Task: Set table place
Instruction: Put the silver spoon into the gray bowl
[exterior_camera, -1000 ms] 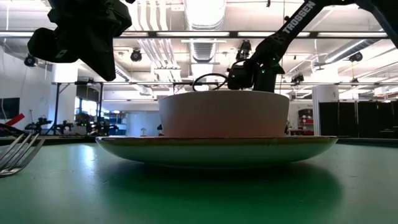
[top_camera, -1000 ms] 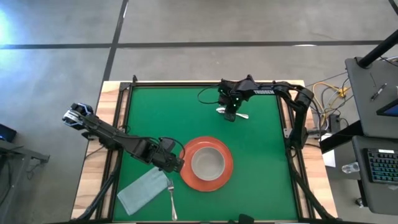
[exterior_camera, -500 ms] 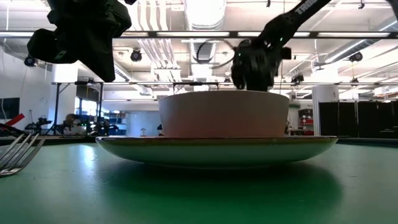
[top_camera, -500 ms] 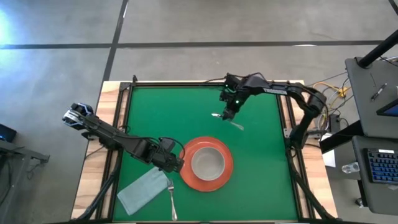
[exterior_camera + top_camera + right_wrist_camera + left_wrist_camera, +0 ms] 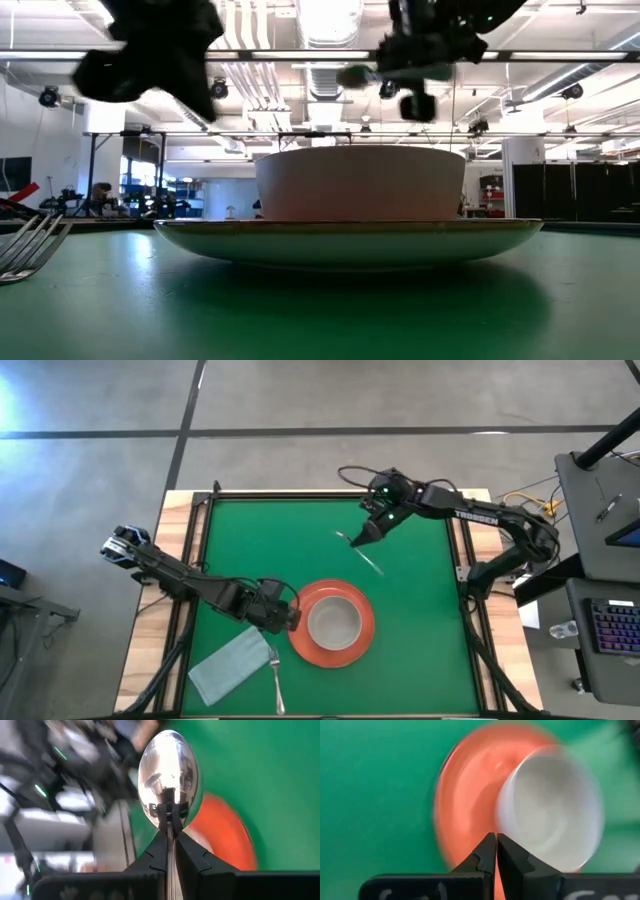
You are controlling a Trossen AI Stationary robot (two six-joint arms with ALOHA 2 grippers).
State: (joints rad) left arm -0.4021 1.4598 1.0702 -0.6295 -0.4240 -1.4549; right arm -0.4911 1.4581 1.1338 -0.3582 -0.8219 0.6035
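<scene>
Right gripper (image 5: 366,536) clamped the spoon (image 5: 168,776) above the far surface (image 5: 420,600); left gripper (image 5: 495,851), closed, sat beside the plate (image 5: 303,642).

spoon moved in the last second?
Yes. The spoon, clamped in the right gripper, is lifted off the table and has shifted toward the plate.

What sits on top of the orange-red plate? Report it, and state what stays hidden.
A grey bowl stands upright on the orange-red plate, near its middle. The bowl's inside looks empty in the left wrist view. The plate surface under the bowl is covered and cannot be seen.
</scene>
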